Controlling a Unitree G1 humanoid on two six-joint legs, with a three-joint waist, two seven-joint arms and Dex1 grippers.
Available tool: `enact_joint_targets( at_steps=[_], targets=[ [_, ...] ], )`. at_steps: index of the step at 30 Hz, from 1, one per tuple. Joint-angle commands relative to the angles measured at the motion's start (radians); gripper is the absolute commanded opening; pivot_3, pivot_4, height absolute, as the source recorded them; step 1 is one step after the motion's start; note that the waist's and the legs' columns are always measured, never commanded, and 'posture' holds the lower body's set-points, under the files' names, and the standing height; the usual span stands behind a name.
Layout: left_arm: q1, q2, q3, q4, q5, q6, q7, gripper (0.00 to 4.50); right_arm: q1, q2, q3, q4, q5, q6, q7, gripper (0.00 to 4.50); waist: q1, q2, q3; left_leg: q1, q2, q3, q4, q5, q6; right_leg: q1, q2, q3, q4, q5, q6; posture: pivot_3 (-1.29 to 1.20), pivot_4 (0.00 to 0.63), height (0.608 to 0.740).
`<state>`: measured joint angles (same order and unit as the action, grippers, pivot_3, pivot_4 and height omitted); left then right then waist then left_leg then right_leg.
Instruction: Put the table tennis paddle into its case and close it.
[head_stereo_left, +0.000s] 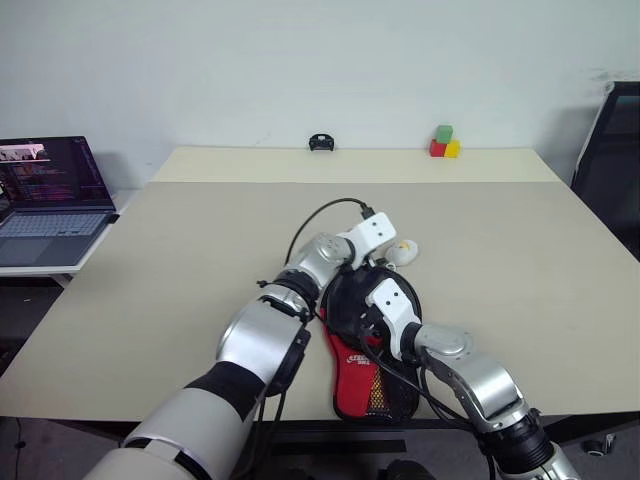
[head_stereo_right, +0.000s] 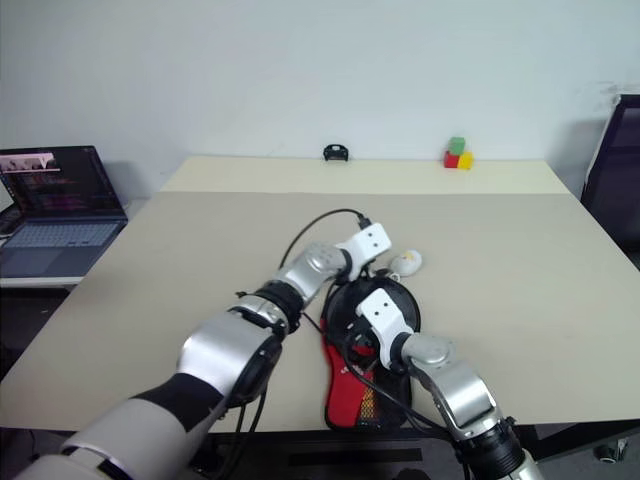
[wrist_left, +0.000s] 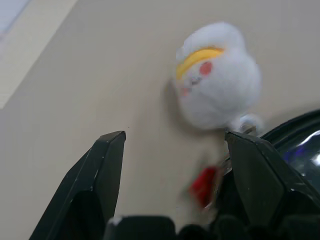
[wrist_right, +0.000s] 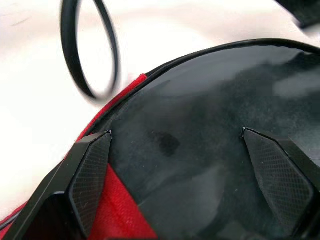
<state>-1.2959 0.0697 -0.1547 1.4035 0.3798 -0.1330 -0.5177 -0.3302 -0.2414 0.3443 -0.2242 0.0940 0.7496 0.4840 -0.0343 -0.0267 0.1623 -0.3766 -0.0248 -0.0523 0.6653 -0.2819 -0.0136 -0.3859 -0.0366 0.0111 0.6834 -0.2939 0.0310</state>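
Table (head_stereo_left: 150, 260) is carrying the case (head_stereo_left: 362, 385) near its front edge, red panel up, with its shiny black cover showing. Right gripper (wrist_right: 177, 180) is hovering over that cover, fingers wide apart. Left gripper (wrist_left: 172, 165) is standing apart and empty beside the charm (wrist_left: 217, 95).

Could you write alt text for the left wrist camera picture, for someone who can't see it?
A small fluffy white charm with a yellow band and a pink cheek lies on a beige table, just beyond the two black fingers of the robot's open left pincer. The shiny black edge of a case curves in beside one finger.
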Motion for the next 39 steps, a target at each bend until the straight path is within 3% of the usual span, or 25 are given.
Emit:
enact_joint_targets(
  at_steps=[1, 5, 12, 17, 21, 27, 30, 35, 38, 39],
  targets=[
    [-0.034, 0.066, 0.042, -0.051, -0.046, -0.056, -0.034, 3.45, 0.025, -0.027, 0.003, 0.1, -0.005, 0.028, 0.014, 4.5, 0.002, 0.0, 0.0, 0.0, 0.0, 0.0, 0.0, 0.0, 0.0, 0.0, 0.0, 0.0, 0.0, 0.0, 0.0, 0.0, 0.15, 0.74],
    [-0.001, 0.149, 0.077, -0.073, -0.094, -0.109, -0.108, 3.45, 0.026, -0.034, -0.014, 0.109, 0.0, 0.022, 0.022, 4.5, 0.004, 0.0, 0.0, -0.001, 0.0, 0.0, 0.0, 0.0, 0.0, 0.0, 0.0, 0.0, -0.001, 0.0, 0.0, 0.0, 0.15, 0.74],
    [0.18, 0.235, 0.16, -0.231, -0.271, -0.166, -0.416, 3.45, 0.03, -0.076, -0.082, 0.08, 0.028, 0.031, 0.049, 4.5, 0.007, 0.001, -0.002, -0.001, 0.0, -0.001, 0.0, 0.0, 0.0, 0.0, -0.001, 0.0, -0.001, 0.0, 0.0, 0.0, 0.15, 0.74],
    [0.401, 0.264, 0.18, -0.607, -0.417, -0.01, -0.564, 3.45, 0.041, -0.11, -0.169, -0.033, 0.111, 0.08, 0.085, 4.5, 0.009, 0.001, -0.002, -0.005, 0.0, -0.002, 0.001, 0.0, 0.0, -0.001, -0.002, 0.001, -0.002, 0.0, 0.0, 0.0, 0.15, 0.74],
    [0.56, 0.287, 0.163, -0.905, -0.472, 0.143, -0.563, 3.45, 0.06, -0.162, -0.222, -0.122, 0.167, 0.048, 0.135, 4.5, 0.008, 0.001, -0.002, -0.006, 0.0, -0.002, 0.001, 0.0, 0.0, -0.002, -0.002, 0.002, -0.002, 0.0, 0.0, 0.0, 0.15, 0.74],
    [0.678, 0.293, 0.111, -1.196, -0.54, 0.319, -0.576, 3.45, 0.064, -0.223, -0.349, -0.252, 0.337, 0.111, 0.208, 4.5, 0.007, 0.002, -0.001, -0.006, 0.001, -0.002, 0.001, 0.0, 0.0, -0.002, -0.002, 0.003, -0.002, 0.0, 0.0, 0.0, 0.15, 0.74],
    [0.693, 0.296, 0.071, -1.231, -0.548, 0.35, -0.59, 3.45, 0.056, -0.266, -0.403, -0.267, 0.387, 0.134, 0.224, 4.5, 0.008, 0.002, -0.001, -0.005, 0.001, -0.002, 0.001, 0.0, 0.0, -0.002, -0.002, 0.003, -0.002, 0.0, 0.0, 0.0, 0.15, 0.74],
    [0.659, 0.278, 0.001, -1.137, -0.515, 0.324, -0.585, 3.45, 0.03, -0.321, -0.464, -0.22, 0.4, 0.121, 0.205, 4.5, 0.008, 0.002, -0.001, -0.005, 0.0, -0.002, 0.001, 0.0, 0.0, -0.001, -0.002, 0.003, -0.002, 0.0, 0.0, 0.0, 0.15, 0.74],
    [0.63, 0.263, -0.029, -1.071, -0.504, 0.301, -0.594, 4.02, 0.019, -0.326, -0.469, -0.206, 0.4, 0.117, 0.192, 4.5, 0.007, 0.002, -0.001, -0.005, 0.001, -0.002, 0.001, 0.0, 0.0, -0.002, -0.001, 0.003, -0.002, 0.0, 0.0, 0.0, 0.15, 0.74],
    [0.621, 0.258, -0.038, -1.054, -0.5, 0.287, -0.596, 4.42, 0.018, -0.325, -0.468, -0.206, 0.401, 0.117, 0.189, 4.5, 0.007, 0.002, -0.001, -0.005, 0.001, -0.002, 0.001, 0.0, 0.0, -0.002, -0.001, 0.003, -0.002, 0.0, 0.0, 0.0, 0.15, 0.74]
  ],
)
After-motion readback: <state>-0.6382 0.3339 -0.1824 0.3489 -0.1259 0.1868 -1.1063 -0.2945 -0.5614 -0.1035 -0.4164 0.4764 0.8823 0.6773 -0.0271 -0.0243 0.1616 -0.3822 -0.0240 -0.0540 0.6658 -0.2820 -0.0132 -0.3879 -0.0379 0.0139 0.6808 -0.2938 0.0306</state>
